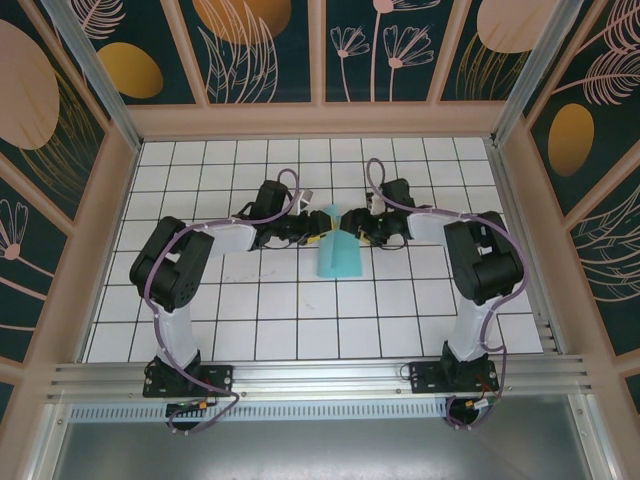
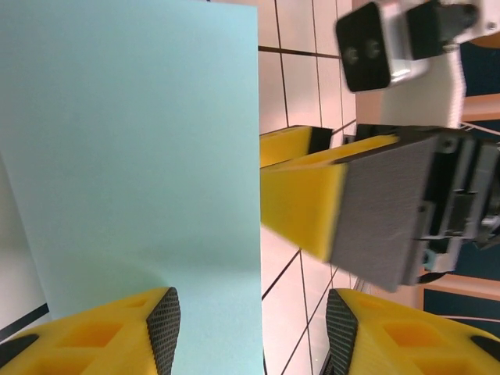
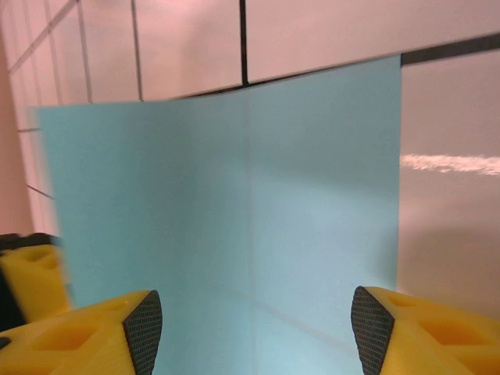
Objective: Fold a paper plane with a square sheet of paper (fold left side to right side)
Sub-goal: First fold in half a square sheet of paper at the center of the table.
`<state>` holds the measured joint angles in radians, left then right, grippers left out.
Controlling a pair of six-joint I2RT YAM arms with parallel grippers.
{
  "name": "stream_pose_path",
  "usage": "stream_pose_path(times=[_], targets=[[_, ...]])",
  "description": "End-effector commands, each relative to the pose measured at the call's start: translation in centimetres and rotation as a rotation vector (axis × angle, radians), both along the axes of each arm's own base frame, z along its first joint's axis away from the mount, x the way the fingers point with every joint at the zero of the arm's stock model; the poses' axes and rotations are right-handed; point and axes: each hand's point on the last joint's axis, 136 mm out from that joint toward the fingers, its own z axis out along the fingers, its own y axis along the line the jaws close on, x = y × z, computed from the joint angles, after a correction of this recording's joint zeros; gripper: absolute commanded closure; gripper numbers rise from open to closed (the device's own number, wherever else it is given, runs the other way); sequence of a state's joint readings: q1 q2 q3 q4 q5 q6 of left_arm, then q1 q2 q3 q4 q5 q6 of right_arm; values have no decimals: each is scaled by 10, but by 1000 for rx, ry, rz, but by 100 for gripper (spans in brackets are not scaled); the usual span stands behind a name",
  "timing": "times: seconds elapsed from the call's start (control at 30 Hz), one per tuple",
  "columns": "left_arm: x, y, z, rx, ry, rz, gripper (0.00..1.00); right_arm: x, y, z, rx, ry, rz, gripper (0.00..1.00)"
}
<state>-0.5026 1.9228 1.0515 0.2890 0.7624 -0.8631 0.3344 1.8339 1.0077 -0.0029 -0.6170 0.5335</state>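
Left wrist view puts my left tool (image 2: 250, 328) at the bottom edge. Its blocky yellow fingers (image 2: 94, 336), faced with black cross-hatched pads, stand apart with nothing clamped between them. The square sheet of paper (image 2: 133, 156) spreads behind the left finger as a smooth, matte turquoise plane with a straight, clean right edge that ends in the gap between the pads.

On the right wrist camera, my right tool (image 3: 250, 328) is spread wide too, and its two dark pads are well clear of each other. The thin sheet fills the space beyond them, and a faint vertical crease runs down its middle. It is not pinched.

Back on the left wrist, a finger (image 2: 301, 207) of that right tool faces mine, a yellow wedge backed by a grey finely ribbed pad, just beside the paper's edge.

From the top external camera, the sheet sits mid-table between both tools. It is narrow where they meet and widens toward the arm bases. The table (image 1: 200, 300) is glossy white tile ruled with dark grid lines.
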Motion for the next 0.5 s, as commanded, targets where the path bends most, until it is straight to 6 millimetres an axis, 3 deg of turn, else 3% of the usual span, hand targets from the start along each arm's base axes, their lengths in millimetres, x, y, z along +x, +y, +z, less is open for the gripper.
stream_pose_path(times=[0.0,0.13,0.47], targets=[[6,-8,10,-33,-25,-8,45,3,5,41,123,-77,9,32],[6,-8,9,-32,-23,-7,45,-1,16,52,207,-76,32,37],[5,-10,9,-32,-23,-12,46,7,38,39,243,-31,56,54]])
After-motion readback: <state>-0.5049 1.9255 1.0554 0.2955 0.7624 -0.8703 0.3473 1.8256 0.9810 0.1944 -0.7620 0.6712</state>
